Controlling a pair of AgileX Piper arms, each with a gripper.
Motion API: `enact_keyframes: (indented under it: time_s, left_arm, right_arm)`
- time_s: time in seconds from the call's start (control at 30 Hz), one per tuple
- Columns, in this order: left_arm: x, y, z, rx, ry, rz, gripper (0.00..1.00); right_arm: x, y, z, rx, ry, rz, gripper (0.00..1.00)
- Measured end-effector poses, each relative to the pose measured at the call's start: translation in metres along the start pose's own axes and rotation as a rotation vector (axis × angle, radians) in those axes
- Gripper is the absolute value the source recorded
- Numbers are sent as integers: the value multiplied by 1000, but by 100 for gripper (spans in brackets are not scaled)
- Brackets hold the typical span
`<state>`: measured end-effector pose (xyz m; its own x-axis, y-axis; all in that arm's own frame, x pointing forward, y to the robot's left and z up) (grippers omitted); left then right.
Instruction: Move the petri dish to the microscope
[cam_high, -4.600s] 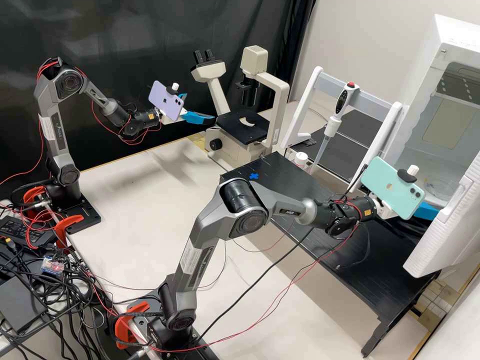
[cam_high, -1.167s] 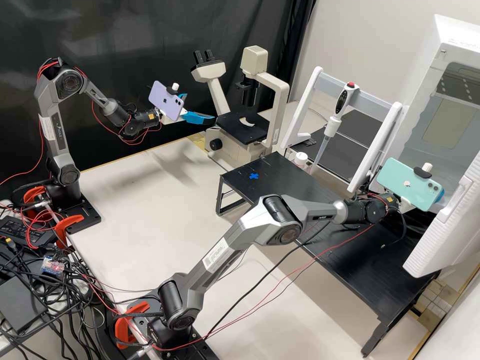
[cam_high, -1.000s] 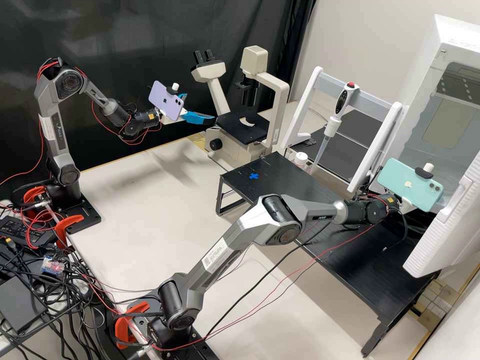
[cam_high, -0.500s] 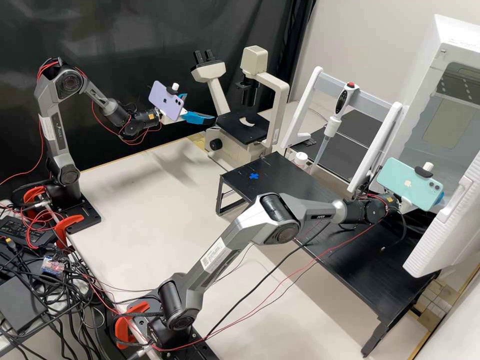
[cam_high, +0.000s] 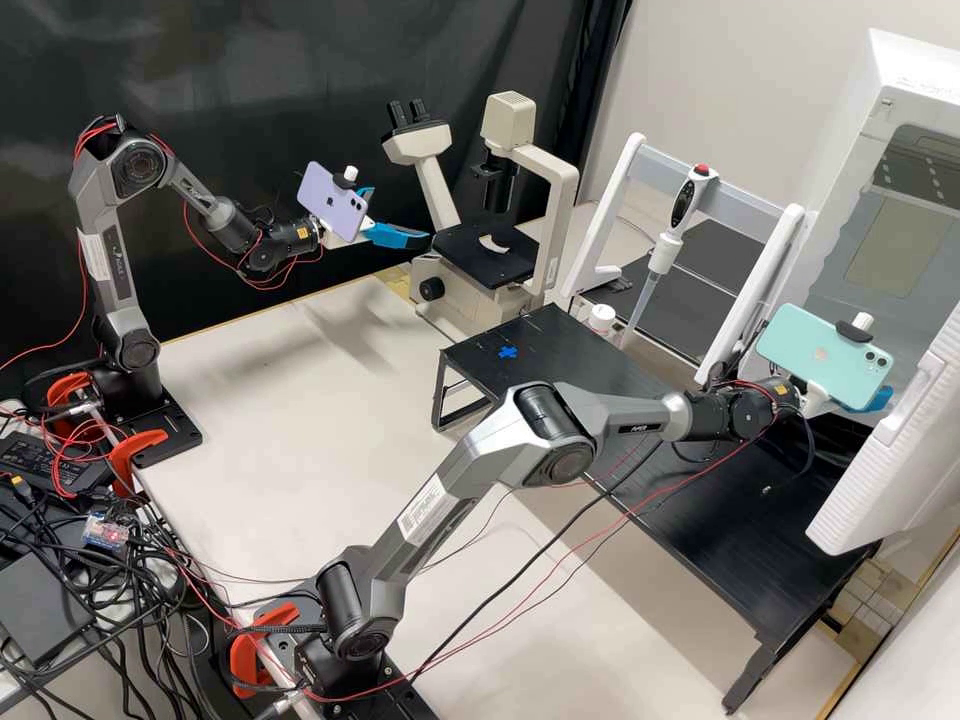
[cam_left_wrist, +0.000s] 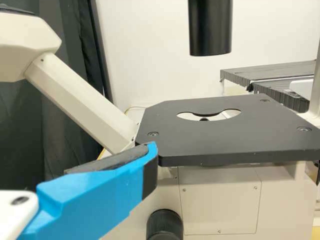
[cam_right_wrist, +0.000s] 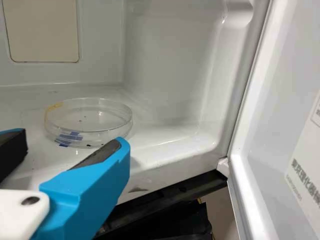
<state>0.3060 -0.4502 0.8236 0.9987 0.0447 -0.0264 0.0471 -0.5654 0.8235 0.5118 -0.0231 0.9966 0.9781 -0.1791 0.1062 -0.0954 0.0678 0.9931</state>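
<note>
In the high view, the left hand (cam_high: 402, 215) hangs open above the pale counter (cam_high: 300, 340), near the microscope (cam_high: 555, 190) at the far side. The right hand (cam_high: 878, 398) is at the mouth of the white cabinet (cam_high: 850, 150) on the right.

The left wrist view shows one blue finger (cam_left_wrist: 95, 192) near the microscope's black stage (cam_left_wrist: 200, 142).

In the right wrist view, the right hand's fingers are spread, with the petri dish (cam_right_wrist: 89, 135) flat on the cabinet floor (cam_right_wrist: 165, 142), ungripped.

A laboratory, shown by the microscope (cam_high: 487, 256), the upright pipette (cam_high: 664, 245) and the black bench (cam_high: 700, 500).
</note>
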Motion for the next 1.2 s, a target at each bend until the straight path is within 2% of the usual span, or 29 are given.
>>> enact_keyframes:
  time_s: [0.33, 0.7, 0.93, 1.17, 1.2]
  left_arm:
    - [0, 0, 0, 0, 0, 0, 100]
    - [0, 0, 0, 0, 0, 0, 100]
    - [0, 0, 0, 0, 0, 0, 100]
    - [0, 0, 0, 0, 0, 0, 100]
    - [0, 0, 0, 0, 0, 0, 100]
  right_arm:
    - [3, 12, -13, -8, 17, 36, 100]
    - [24, -13, -19, -11, -16, 6, 100]
    - [33, -19, -16, -12, -16, 10, 100]
    - [38, -19, -13, 46, -36, 18, 100]
    - [38, -19, -13, 43, -36, 20, 100]
